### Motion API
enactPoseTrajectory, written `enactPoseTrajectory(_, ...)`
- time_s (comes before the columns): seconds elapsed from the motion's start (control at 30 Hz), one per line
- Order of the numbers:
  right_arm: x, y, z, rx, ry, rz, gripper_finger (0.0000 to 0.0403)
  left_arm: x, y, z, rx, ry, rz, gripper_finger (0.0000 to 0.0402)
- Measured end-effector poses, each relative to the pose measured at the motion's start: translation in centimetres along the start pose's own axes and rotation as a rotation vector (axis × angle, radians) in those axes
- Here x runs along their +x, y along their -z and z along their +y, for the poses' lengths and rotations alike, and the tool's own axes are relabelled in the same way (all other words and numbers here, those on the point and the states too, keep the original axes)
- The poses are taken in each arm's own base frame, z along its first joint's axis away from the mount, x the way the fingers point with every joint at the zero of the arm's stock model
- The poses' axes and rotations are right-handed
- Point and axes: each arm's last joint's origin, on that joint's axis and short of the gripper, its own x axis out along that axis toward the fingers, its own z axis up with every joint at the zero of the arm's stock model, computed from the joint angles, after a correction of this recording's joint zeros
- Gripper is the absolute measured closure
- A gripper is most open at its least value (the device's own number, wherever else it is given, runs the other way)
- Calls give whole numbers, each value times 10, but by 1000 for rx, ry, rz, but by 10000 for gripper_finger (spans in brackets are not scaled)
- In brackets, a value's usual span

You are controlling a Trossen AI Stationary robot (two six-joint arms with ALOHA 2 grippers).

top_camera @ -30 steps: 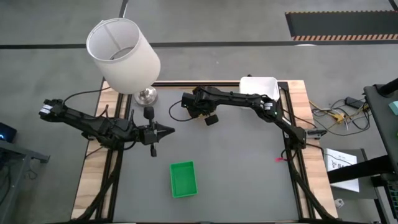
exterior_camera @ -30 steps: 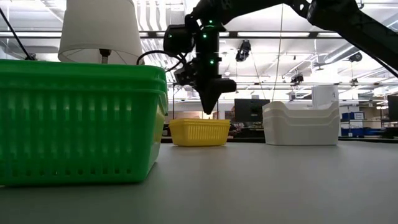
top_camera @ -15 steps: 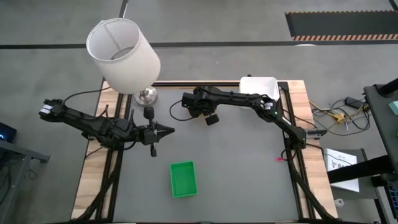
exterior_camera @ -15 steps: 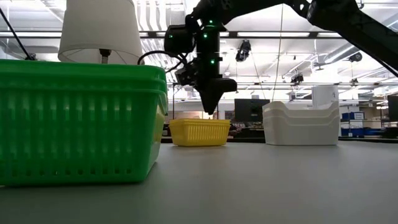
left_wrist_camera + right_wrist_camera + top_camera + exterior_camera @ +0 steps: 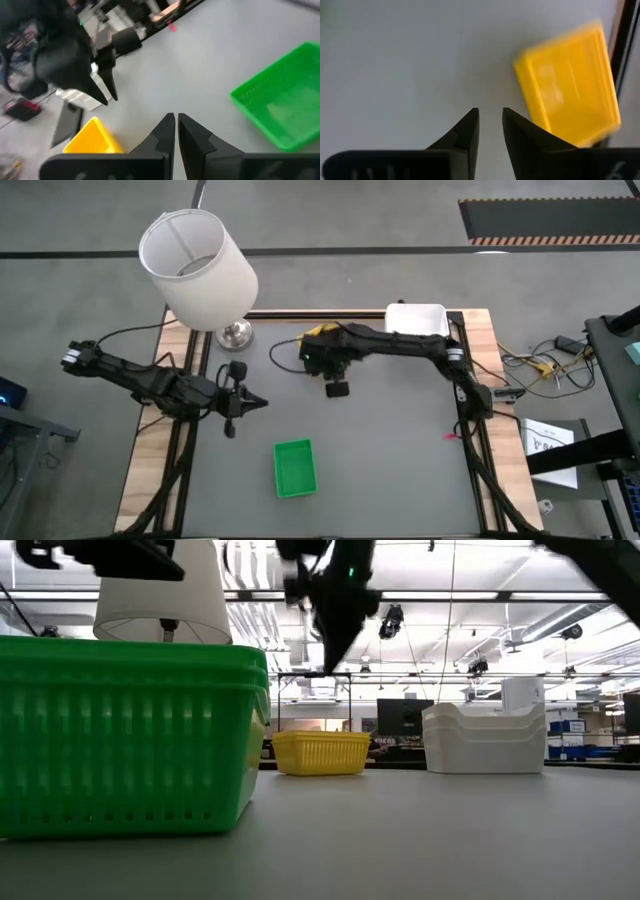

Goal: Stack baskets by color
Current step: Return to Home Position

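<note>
A yellow basket (image 5: 318, 332) (image 5: 567, 82) rests on its base at the table's far side, left of a stack of white baskets (image 5: 417, 318) (image 5: 485, 738) in the far right corner. A green basket (image 5: 295, 467) (image 5: 280, 105) stands alone near the front edge. My right gripper (image 5: 325, 365) (image 5: 327, 665) hangs high just in front of the yellow basket, pointing down, narrowly open with nothing between its fingers (image 5: 490, 117). My left gripper (image 5: 262, 402) (image 5: 176, 120) is shut above the table's left part and holds nothing.
A white lampshade on a metal base (image 5: 237, 333) (image 5: 160, 590) stands at the far left corner. Bare grey tabletop (image 5: 400, 440) lies between the green basket and the far baskets. Wooden strips edge the table's left and right sides.
My right gripper has risen well above the yellow basket and come a little toward the near edge, rolling its wrist; the basket has stayed in place. My left gripper has drawn back toward the left and near edges and tipped downward, still shut.
</note>
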Motion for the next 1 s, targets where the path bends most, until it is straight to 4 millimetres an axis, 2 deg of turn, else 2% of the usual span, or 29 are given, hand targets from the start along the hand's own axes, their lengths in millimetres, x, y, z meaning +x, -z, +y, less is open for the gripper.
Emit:
enactPoseTrajectory(0.13,-10,-1,48,-72,-5,-247,340,-13,12,-2,-17,26,-40,396)
enactPoseTrajectory(0.2,-10,7,75,-107,-13,-358,347,-20,16,-1,-35,12,-91,396)
enactPoseTrajectory(0.33,-10,38,119,-162,-14,-570,358,-29,26,-2,-57,-13,-159,396)
enactPoseTrajectory(0.43,-8,70,135,-193,19,-701,366,-30,36,-6,-67,-24,-188,396)
enactPoseTrajectory(0.73,-10,179,133,-167,70,-938,392,-32,66,-18,-123,-90,-344,396)
enactPoseTrajectory(0.9,-13,223,109,-87,186,-1056,394,-22,89,-31,-143,-175,-470,396)
enactPoseTrajectory(1.0,-7,248,95,-75,139,-1064,394,-19,101,-34,-187,-263,-476,396)
